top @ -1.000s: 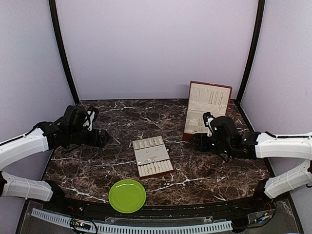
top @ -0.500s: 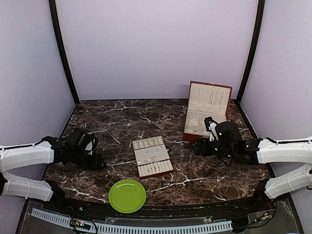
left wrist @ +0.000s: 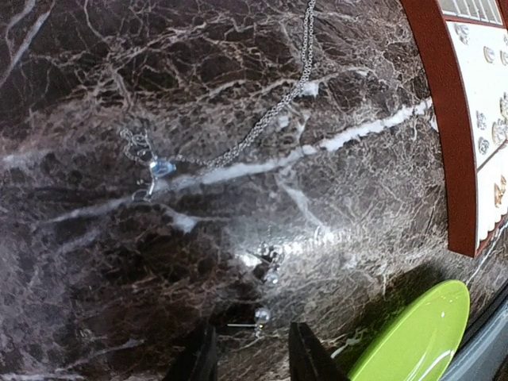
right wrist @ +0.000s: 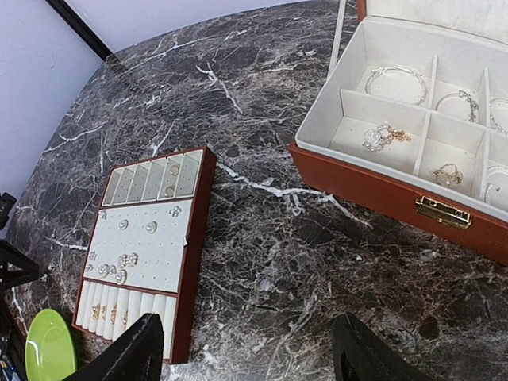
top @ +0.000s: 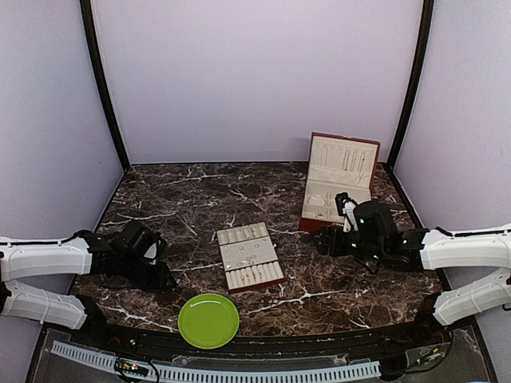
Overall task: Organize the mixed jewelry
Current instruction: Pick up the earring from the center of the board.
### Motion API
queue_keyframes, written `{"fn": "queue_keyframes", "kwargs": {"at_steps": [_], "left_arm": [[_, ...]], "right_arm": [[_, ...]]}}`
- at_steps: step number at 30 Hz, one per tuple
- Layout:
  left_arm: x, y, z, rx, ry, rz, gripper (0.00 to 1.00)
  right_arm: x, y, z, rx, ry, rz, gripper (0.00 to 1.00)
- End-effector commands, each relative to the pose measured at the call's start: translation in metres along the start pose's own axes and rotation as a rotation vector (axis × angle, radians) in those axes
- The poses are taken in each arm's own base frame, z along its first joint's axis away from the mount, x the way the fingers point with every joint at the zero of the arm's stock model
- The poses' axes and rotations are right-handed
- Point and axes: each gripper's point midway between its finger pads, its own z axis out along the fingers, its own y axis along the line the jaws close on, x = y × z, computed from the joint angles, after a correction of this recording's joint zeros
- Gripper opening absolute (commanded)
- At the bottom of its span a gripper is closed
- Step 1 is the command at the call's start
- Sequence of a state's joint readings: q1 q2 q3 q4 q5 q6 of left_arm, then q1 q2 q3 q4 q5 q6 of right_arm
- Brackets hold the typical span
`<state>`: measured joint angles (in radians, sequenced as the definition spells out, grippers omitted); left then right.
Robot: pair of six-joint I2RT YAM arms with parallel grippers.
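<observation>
Picking loose jewelry [left wrist: 270, 266] off the table [top: 184, 199] seems to be the step in hand. From above, the left gripper [top: 162, 279] is low over the marble near the left edge, well apart from the tray [top: 243, 237] in the middle. The right gripper [top: 321, 239] hovers just before the open box [top: 342, 171], and a green plate [top: 208, 320] lies at the near edge. In the left wrist view, a thin chain [left wrist: 270, 119] with a small pendant lies stretched on the marble. A stud [left wrist: 260, 316] lies just ahead of the fingertips [left wrist: 202, 357], in line with the gap between them. The jaws are partly open and I see nothing held. The next move, I think, calls for going a little lower, closing gently on the stud, then carrying it to the tray. In the right wrist view, the right jaws stand wide apart and empty; the tray carries several studs and rings, and the box compartments hold bracelets. I can read no brand or writing anywhere; the gold clasp [right wrist: 438, 213] is plain.
</observation>
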<state>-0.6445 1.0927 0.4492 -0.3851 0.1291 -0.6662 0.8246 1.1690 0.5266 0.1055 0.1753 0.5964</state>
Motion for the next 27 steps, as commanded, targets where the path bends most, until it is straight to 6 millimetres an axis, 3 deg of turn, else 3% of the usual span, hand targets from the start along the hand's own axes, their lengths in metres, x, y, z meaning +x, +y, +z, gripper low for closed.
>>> {"fn": "queue_keyframes", "kwargs": {"at_steps": [1,10,27], "left_arm": [[0.0060,-0.0032,0.0030,0.013,0.026,-0.006,0.29],[0.0039,-0.0090,0.0079,0.037,0.030,-0.010,0.17],[0.0073,-0.0039,0.0099,0.008,0.048,-0.014,0.08]], "right_arm": [[-0.0022,-0.0001,0.0016,-0.013,-0.019,0.027,0.73],[0.0016,-0.0042,0.0006,-0.001,-0.016,0.034,0.73],[0.0018,-0.0083,-0.0003,0.018,-0.019,0.032,0.73]]}}
